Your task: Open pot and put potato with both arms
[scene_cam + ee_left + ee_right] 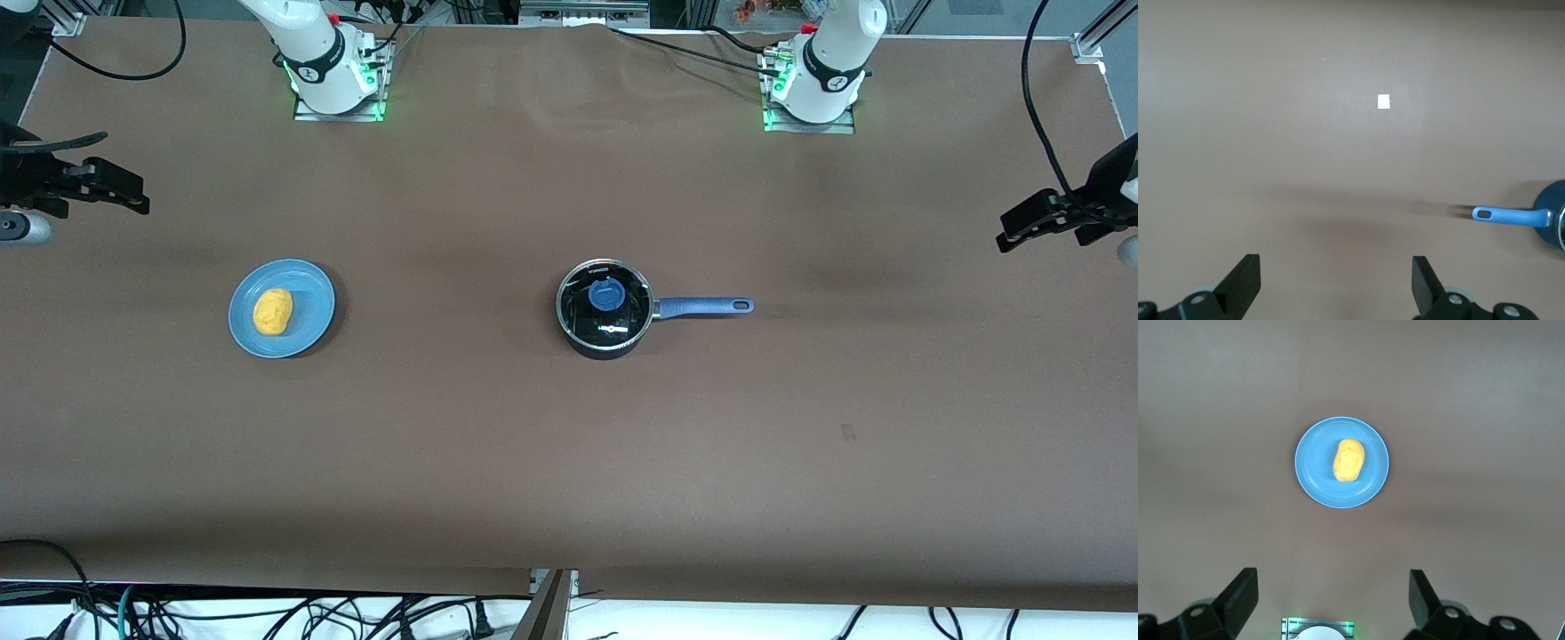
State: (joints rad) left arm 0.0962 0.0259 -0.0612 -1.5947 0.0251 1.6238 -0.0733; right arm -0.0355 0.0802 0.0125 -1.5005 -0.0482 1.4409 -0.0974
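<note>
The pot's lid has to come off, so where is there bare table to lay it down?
Bare cloth lies between the blue plate holding the potato and the pot, and nearer the front camera than both. Nowhere is crowded; only the pot's handle juts toward the left arm's end.

Both arms waited raised at their own ends of the surface. The left hand [1336, 290] and right hand [1333, 603] hung empty, fingers spread wide.

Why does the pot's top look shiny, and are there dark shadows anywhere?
Front view: the glass lid with blue knob on the black saucepan reflects light. Left wrist view: a soft shadow beside its blue handle. Right wrist view: the yellow potato and round blue plate look evenly lit.
</note>
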